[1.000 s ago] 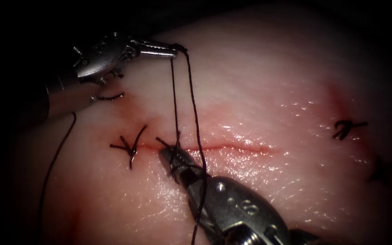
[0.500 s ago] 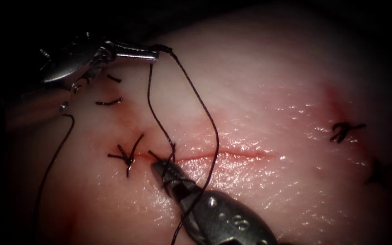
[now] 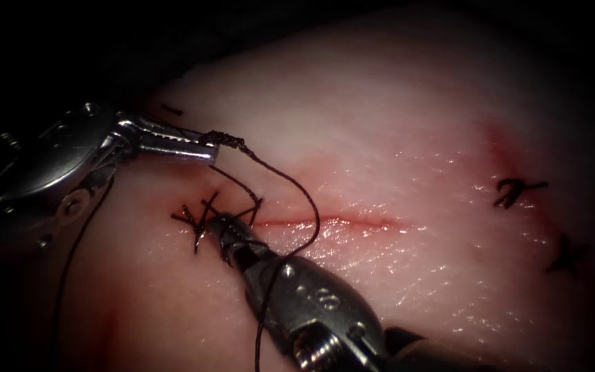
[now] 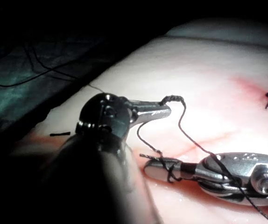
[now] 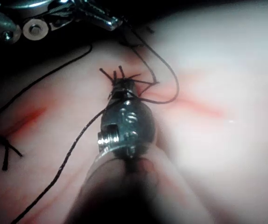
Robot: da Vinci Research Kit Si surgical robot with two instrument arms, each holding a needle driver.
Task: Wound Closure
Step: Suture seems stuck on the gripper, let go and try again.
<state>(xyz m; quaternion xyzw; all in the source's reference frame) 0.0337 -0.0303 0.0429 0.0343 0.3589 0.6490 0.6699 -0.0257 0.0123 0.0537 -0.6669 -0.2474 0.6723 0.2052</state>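
Observation:
On the pale tissue (image 3: 380, 124) a red cut (image 3: 332, 222) runs left to right. My left tool (image 3: 208, 151) hangs above the cut's left end, jaws shut on the dark thread (image 3: 297, 189), which bunches at their tip (image 4: 171, 99). From there the thread curves down in a slack loop and wraps around my right tool (image 3: 220, 224). That tool's jaws lie shut at the cut's left end, on the thread's short end (image 4: 145, 155), beside a tied stitch (image 3: 191, 224). Both tools also appear in the right wrist view: right (image 5: 123, 84), left (image 5: 110, 21).
Two more tied stitches (image 3: 518, 191) (image 3: 566, 260) sit at the far right of the tissue. A long strand of thread (image 3: 70, 269) trails down the left side. A short cut end (image 3: 171, 109) lies above the left tool. Red fluid wets the cut's edges.
My left tool has come down and to the left, so the once taut thread now hangs slack. My right tool's tip has slid left along the cut to the tied stitch, with thread wrapped round it.

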